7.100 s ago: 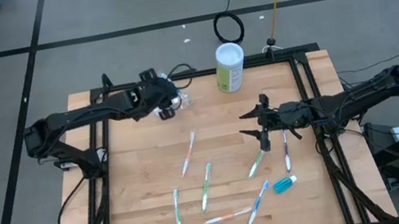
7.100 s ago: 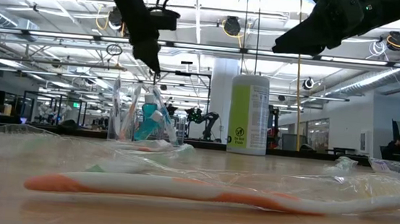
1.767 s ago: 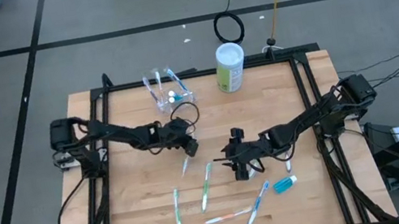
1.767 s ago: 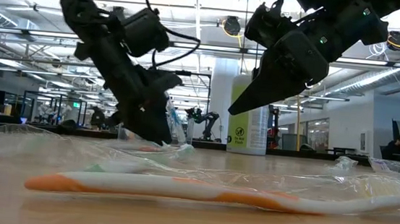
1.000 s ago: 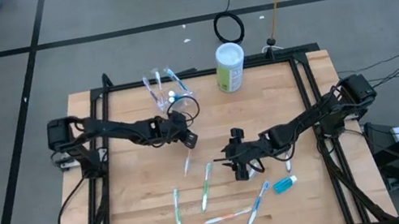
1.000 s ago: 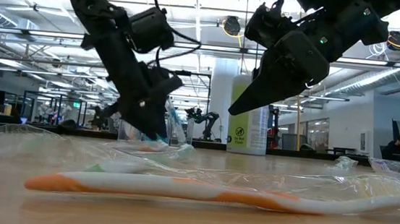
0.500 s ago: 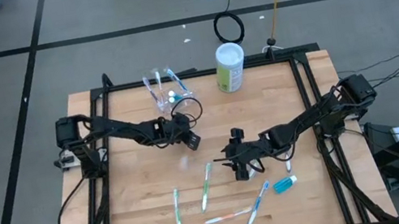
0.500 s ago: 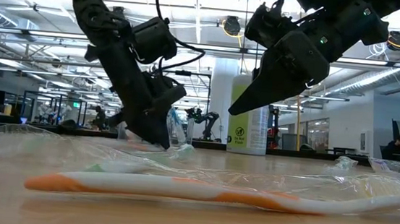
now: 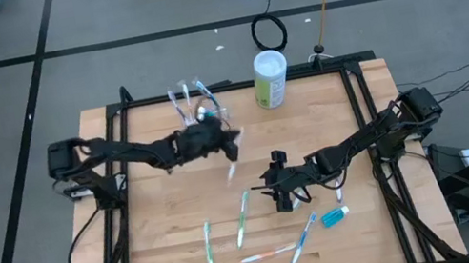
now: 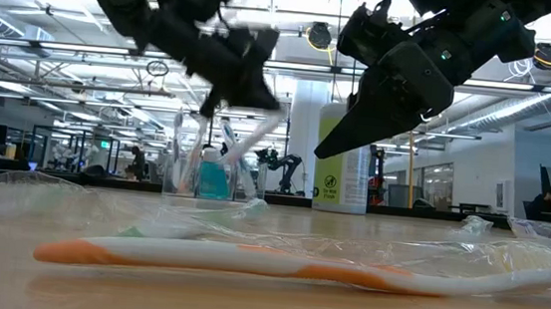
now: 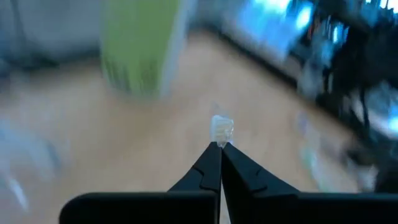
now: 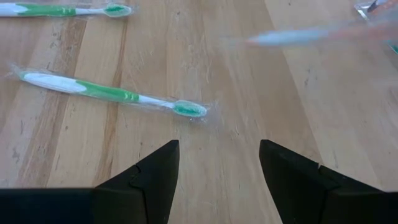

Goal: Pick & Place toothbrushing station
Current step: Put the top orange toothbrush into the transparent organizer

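Lifted off the counter, left hand, clamped on a wrapped toothbrush, should tip it upright over the holder; right hand gapes empty.

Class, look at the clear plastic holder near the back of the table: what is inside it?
The clear holder contains upright toothbrushes and a blue toothpaste tube. From above, the left claw covers part of the holder, so an exact count is not possible.

Wooden table: canister at 12 o'clock, clear holder at 11, wrapped toothbrushes toward 6, blue tube at 4.
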Robot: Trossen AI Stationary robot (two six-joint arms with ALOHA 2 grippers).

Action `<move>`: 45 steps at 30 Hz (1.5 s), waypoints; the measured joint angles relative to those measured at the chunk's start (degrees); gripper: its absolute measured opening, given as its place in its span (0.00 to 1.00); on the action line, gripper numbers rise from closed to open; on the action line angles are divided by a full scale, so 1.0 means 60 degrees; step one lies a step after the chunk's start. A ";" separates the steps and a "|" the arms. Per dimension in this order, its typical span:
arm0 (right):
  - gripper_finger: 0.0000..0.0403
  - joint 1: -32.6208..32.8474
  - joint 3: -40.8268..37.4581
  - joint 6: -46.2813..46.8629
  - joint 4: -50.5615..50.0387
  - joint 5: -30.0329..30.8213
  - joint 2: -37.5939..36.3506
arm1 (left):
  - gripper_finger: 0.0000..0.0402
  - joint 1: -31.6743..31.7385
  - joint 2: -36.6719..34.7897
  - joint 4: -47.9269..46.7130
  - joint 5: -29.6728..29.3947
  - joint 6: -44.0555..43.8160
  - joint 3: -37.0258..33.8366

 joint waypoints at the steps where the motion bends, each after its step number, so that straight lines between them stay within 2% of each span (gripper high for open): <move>1: 0.53 0.0000 0.0000 0.0000 0.0013 0.0000 0.0000 | 0.01 0.0025 -0.0203 0.0401 -0.0401 0.0609 0.0000; 4: 0.53 -0.0002 0.0000 0.0000 0.0043 0.0000 0.0000 | 0.01 0.0147 -0.0385 0.2349 -0.1546 0.2459 0.0026; 8: 0.53 0.0000 0.0000 0.0000 0.0091 0.0000 0.0000 | 0.02 0.0608 -0.0229 0.4782 -0.1950 0.4175 0.0015; 12: 0.53 0.0000 0.0000 0.0000 0.0120 0.0000 0.0000 | 0.01 0.1321 -0.0186 0.5599 -0.2556 0.5055 0.0015; 17: 0.53 0.0000 0.0000 -0.0056 0.0120 0.0000 0.0000 | 0.02 0.2443 -0.0167 0.5608 -0.2910 0.4672 0.0015; 24: 0.53 0.0000 0.0000 -0.0073 0.0184 0.0000 0.0000 | 0.02 0.3290 0.0831 0.5819 -0.1859 0.4375 0.0137; 29: 0.53 0.0000 0.0000 -0.0073 0.0259 0.0000 0.0000 | 0.01 0.3328 0.1711 0.5805 -0.2099 0.4989 0.0361; 33: 0.53 0.0004 0.0000 -0.0076 0.0257 -0.0020 0.0000 | 0.03 0.3154 0.1981 0.5626 -0.2214 0.4820 0.0381; 39: 0.53 0.0004 0.0000 -0.0076 0.0252 -0.0025 0.0000 | 0.10 0.2928 0.1913 0.3541 -0.2706 0.4574 0.0382; 45: 0.53 0.0004 0.0000 -0.0076 0.0259 -0.0058 0.0000 | 0.19 0.2591 0.1828 0.2627 -0.3326 0.4680 0.0386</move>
